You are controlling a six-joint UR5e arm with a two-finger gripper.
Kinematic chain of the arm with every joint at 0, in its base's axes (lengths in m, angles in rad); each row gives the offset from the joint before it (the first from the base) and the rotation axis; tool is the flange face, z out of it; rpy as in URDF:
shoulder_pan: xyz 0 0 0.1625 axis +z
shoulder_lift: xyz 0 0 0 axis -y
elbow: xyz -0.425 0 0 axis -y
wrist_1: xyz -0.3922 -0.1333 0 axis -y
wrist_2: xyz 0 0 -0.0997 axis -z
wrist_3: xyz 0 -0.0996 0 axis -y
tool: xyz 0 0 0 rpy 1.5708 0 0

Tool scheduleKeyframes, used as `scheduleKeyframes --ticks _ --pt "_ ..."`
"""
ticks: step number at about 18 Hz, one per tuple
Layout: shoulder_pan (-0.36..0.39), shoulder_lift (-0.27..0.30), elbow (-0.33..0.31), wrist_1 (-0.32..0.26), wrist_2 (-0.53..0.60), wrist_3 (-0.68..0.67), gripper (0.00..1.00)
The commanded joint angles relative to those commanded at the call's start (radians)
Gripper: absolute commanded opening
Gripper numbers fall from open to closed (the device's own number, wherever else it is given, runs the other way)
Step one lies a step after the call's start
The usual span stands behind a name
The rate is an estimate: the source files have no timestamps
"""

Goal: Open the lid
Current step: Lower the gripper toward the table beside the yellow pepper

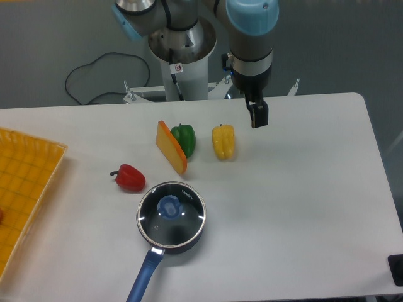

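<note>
Blue saucepan handle [144, 277] nearest camera; round clear glass lid with blue centre knob [170, 208] seated on black saucepan [189, 242], table front-centre; gripper [257, 116] well apart above far edge, opening indiscernible; approach step, next descend onto knob.

You're looking down on a white table [302, 207] with a rounded far-right corner. Behind it runs a plain grey wall or floor [50, 38], where a black cable [94, 69] loops. Soft, even light falls across the tabletop, and shadows there stay faint.
</note>
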Motion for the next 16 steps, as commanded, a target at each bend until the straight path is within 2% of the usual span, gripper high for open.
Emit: scheduleKeyframes --ticks 6,11,16 --pt "-0.006 0.002 -0.002 0.0 0.002 -0.009 1.0" --pt "-0.003 0.006 -0.034 0.002 -0.012 -0.015 1.0" --pt "-0.014 0.008 -0.063 0.009 -0.021 -0.101 1.0"
